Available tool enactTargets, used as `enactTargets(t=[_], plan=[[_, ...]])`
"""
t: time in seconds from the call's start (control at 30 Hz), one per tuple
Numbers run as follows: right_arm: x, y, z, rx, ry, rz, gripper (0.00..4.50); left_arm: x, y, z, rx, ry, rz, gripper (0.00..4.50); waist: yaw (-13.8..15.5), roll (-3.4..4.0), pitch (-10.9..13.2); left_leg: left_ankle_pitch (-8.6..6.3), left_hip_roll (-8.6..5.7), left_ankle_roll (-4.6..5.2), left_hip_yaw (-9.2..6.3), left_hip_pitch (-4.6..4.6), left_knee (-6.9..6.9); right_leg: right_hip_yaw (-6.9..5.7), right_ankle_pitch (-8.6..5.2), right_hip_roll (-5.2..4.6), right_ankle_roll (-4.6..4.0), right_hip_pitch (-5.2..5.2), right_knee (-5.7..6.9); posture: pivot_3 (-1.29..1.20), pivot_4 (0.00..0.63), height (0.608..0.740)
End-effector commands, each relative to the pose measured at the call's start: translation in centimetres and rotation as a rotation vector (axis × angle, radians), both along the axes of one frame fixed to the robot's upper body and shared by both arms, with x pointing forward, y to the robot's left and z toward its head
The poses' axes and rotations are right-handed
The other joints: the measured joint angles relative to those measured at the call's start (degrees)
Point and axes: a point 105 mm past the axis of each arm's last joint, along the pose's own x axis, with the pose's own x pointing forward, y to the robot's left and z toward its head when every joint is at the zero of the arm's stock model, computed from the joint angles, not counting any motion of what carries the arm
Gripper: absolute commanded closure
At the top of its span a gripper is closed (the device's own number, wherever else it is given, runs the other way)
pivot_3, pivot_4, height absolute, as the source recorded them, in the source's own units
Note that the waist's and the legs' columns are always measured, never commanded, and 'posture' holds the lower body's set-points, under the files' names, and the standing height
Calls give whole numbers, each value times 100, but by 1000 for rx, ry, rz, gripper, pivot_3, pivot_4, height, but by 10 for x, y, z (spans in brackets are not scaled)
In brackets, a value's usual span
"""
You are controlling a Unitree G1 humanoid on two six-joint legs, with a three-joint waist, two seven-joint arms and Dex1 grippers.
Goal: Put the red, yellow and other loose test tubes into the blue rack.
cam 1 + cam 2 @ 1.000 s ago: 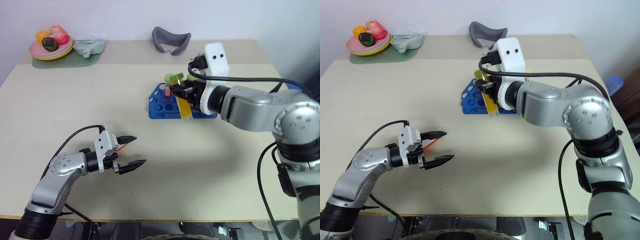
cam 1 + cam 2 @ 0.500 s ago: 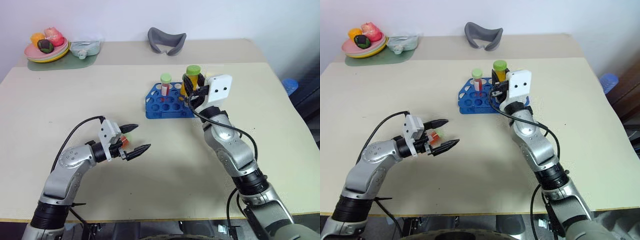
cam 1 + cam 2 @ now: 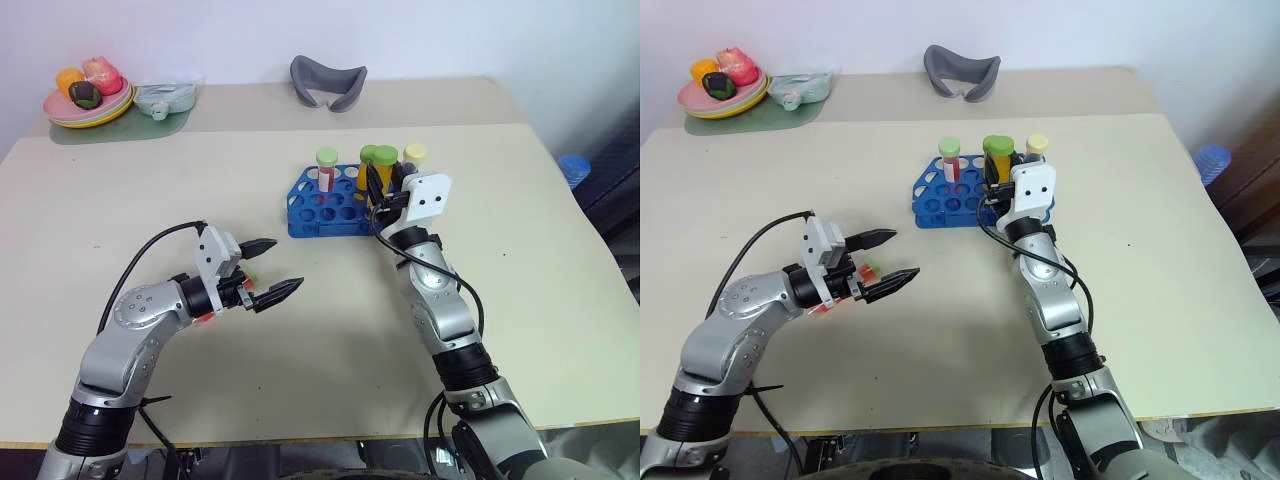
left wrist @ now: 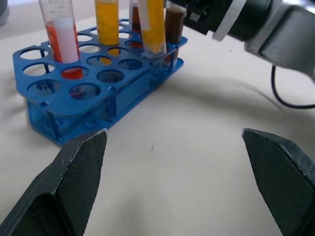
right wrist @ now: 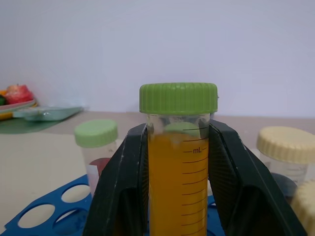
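The blue rack point(image 3: 312, 212) stands mid-table. In it stand a red tube point(image 3: 326, 172) with a white label and light-green cap, a yellow tube point(image 4: 106, 24), and a dark maroon tube point(image 3: 413, 158) with a pale-yellow cap. My right gripper point(image 5: 178, 135) is shut on another yellow tube point(image 3: 381, 168) with a green cap, nearly upright, its lower end at a hole on the rack's right side. My left gripper point(image 3: 289, 263) hangs open over the table, left of the rack and pointing at it. A reddish thing with a green end point(image 3: 868, 270) lies under it, mostly hidden.
A grey curved holder point(image 3: 328, 82) sits at the back of the table. A plate of toy fruit point(image 3: 85, 100) on a green mat and a clear container point(image 3: 160, 98) are at the far left corner. A blue object point(image 3: 575, 166) lies beyond the table's right edge.
My right arm has swung round from across the rack to point forward, bringing the yellow tube down upright at the rack. My left gripper has risen slightly, still open. The camera shifted.
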Motion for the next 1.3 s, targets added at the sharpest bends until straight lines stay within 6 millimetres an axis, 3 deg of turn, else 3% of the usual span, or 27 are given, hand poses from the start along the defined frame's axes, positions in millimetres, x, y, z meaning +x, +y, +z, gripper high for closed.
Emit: enactTargets(t=[0.03, 0.67, 0.77, 0.9, 1.07, 1.17, 1.3], plan=[[0, 0, 6, 15, -37, 0, 3092, -2, 3, 14, -6, -48, 1, 0, -1, 0, 0, 0, 0, -1, 1, 1, 0, 1, 0, 0, 0, 1, 1, 0, 150, 740], [5, 9, -4, -1, -54, 28, 3092, -2, 4, 11, -2, -46, 1, 0, -3, 1, 0, 3, 0, -5, 0, 9, 0, 1, 0, 0, 0, 7, 5, 0, 150, 740], [2, 10, -1, 12, -67, 48, 2029, -2, 3, 12, -1, -46, 2, 0, -5, 1, 0, 3, 0, -5, 0, 8, 0, 1, 0, 0, 0, 7, 5, 0, 150, 740], [-3, 7, 21, 17, -141, 31, 134, -2, 4, 14, 1, -46, 7, 0, -5, 1, 0, 3, 0, -5, 1, 9, 0, 1, 0, 0, 0, 7, 7, 0, 150, 740], [-18, 1, 65, 19, -253, 51, 52, -1, 9, 20, 6, -46, 30, 0, -2, 1, 0, 3, 0, -6, 0, 9, 0, 1, 0, -1, 0, 7, 8, 0, 150, 740], [-34, 6, 93, -60, -319, 150, 52, 6, 14, 27, 36, -42, 71, 0, 5, 2, 1, 3, 0, -6, -1, 9, 1, 0, 0, -1, 0, 7, 11, 0, 150, 740], [-58, 17, 94, -255, -261, 402, 52, 17, 26, 32, 184, 31, 172, 0, 9, 1, 0, 3, -1, -5, -6, 7, 3, -2, 0, 0, 0, 8, 12, 0, 150, 740]])
